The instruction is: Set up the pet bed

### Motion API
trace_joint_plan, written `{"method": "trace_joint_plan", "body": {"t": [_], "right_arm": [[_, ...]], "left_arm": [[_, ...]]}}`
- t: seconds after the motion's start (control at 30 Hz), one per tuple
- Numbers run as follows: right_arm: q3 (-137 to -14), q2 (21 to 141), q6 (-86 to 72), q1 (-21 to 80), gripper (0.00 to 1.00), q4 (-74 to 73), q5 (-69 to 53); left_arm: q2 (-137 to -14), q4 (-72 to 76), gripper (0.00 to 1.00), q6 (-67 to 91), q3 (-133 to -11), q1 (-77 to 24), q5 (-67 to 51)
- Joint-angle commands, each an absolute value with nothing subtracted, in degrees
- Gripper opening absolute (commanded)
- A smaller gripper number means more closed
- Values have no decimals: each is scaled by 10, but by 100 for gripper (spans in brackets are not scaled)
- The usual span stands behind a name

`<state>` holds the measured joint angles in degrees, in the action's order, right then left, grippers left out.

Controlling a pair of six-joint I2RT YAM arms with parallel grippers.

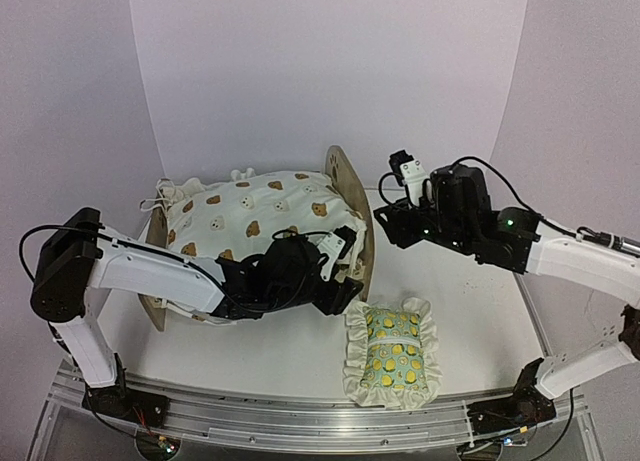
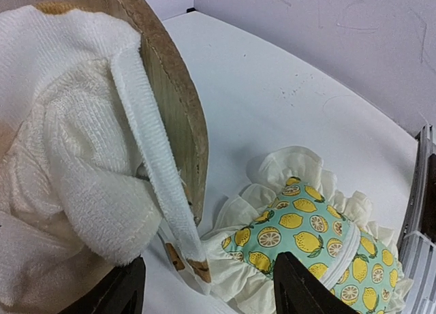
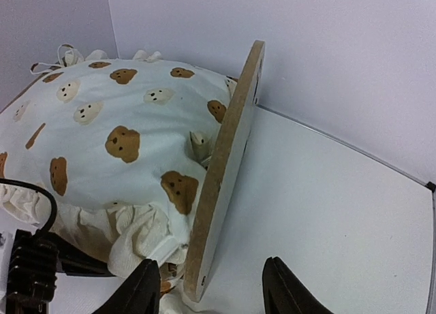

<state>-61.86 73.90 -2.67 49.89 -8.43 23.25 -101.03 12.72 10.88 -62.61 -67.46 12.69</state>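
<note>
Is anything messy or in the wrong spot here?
Yes. The bear cushion bulges up in a lumpy heap instead of lying flat in the pet bed, one of its ties dangles along the headboard, and the lemon pillow lies outside the bed on the table.

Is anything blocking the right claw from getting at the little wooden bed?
Nothing visible does. The right claw is open, and the edge of the headboard of the pet bed stands straight ahead of the gap between its fingers. The bear-print cushion bulges to one side of the board, inside the frame, not across that edge.
</note>
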Motion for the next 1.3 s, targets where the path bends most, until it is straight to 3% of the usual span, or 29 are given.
{"method": "trace_joint_plan", "body": {"t": [0.0, 0.2, 0.33, 0.6, 0.8, 1.0, 1.27], "right_arm": [[-535, 680, -91, 497, 51, -92, 216], [-431, 598, -134, 497, 48, -92, 243], [-399, 596, -159, 498, 46, -96, 223], [-379, 633, -185, 498, 41, -81, 190], [-384, 707, -196, 498, 38, -9, 102], [-368, 787, -187, 511, 34, 128, 100], [-368, 941, -160, 538, 33, 324, 153]], "left_arm": [[-1044, 89, 63, 80, -715, -675, 175], [-1099, 48, 55, 79, -806, -661, 191], [-1125, 20, 44, 86, -840, -649, 197], [-1121, 16, 0, 87, -840, -644, 212], [-1102, 4, 0, 83, -851, -643, 206], [-1082, -20, 1, 87, -855, -639, 194], [-1075, -30, 19, 98, -844, -630, 172]]}}
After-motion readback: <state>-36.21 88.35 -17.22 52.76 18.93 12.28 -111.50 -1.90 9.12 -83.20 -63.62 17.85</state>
